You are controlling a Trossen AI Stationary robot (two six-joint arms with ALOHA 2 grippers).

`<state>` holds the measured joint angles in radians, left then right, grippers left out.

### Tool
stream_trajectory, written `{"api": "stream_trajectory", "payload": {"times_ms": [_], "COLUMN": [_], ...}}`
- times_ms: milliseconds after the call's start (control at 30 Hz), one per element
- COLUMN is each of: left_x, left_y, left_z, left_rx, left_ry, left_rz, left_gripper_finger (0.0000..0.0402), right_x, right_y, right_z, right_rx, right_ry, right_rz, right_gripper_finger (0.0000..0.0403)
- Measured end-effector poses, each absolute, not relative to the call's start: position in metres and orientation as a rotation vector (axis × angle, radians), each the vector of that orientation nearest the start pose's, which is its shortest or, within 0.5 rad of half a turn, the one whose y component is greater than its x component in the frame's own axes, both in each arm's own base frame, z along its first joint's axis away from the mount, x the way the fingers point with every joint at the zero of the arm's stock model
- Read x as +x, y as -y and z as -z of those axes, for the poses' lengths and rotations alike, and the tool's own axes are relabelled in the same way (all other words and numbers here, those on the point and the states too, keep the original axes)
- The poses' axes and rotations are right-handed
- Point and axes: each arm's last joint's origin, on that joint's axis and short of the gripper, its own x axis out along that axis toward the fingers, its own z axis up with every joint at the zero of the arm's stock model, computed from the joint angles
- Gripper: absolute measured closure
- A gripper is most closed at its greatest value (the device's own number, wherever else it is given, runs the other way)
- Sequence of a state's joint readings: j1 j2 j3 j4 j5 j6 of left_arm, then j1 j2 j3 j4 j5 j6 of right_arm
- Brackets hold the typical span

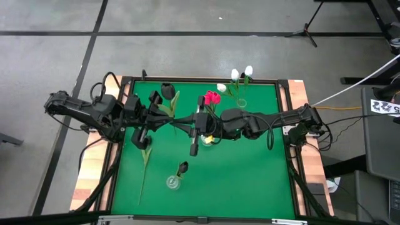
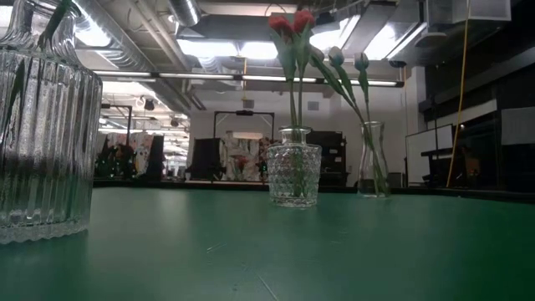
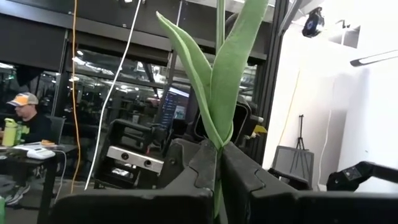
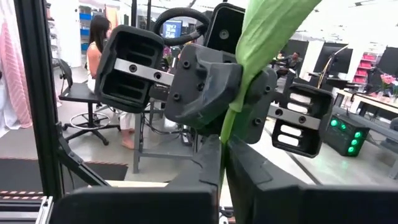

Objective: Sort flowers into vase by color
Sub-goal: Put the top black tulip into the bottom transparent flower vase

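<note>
- You are holding one dark tulip (image 1: 167,92) between both arms above the middle of the green counter (image 1: 250,181), so the stem can pass from one to the other.
- Your left end effector (image 3: 219,163) is pinching the stem fully closed, below the leaves.
- Your right end effector (image 4: 222,163) is clamping tight on the same stem, facing the left.
- The red tulips (image 2: 291,23) are standing in the diamond-cut vase (image 2: 293,174), the white tulips (image 1: 240,75) in the far-right slim vase (image 2: 373,159), grouped by colour.

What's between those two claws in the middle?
A tulip's leafy green stem: the left gripper and the right gripper both pinch it, as both wrist views show.
</note>
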<state>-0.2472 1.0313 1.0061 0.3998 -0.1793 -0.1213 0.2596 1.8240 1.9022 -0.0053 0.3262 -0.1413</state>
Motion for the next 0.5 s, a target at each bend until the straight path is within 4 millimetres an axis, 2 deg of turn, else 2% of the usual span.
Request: {"api": "stream_trajectory", "payload": {"times_ms": [133, 333, 500], "left_x": [0.215, 0.215, 0.197], "left_y": [0.049, 0.049, 0.045], "left_z": [-0.418, -0.413, -0.415], "left_rx": [-0.172, -0.103, -0.08], "left_ry": [0.351, 0.292, 0.24], "left_rz": [0.082, 0.081, 0.073], "left_gripper_finger": [0.0365, 0.0288, 0.0228], "right_x": [0.409, 0.409, 0.407], "right_y": [-0.099, -0.1, -0.1], "right_z": [-0.444, -0.445, -0.45], "right_rx": [-0.123, -0.127, -0.142], "right_ry": [0.06, 0.065, 0.079], "right_rz": [0.071, 0.068, 0.076], "right_gripper_finger": [0.0396, 0.0398, 0.04]}}
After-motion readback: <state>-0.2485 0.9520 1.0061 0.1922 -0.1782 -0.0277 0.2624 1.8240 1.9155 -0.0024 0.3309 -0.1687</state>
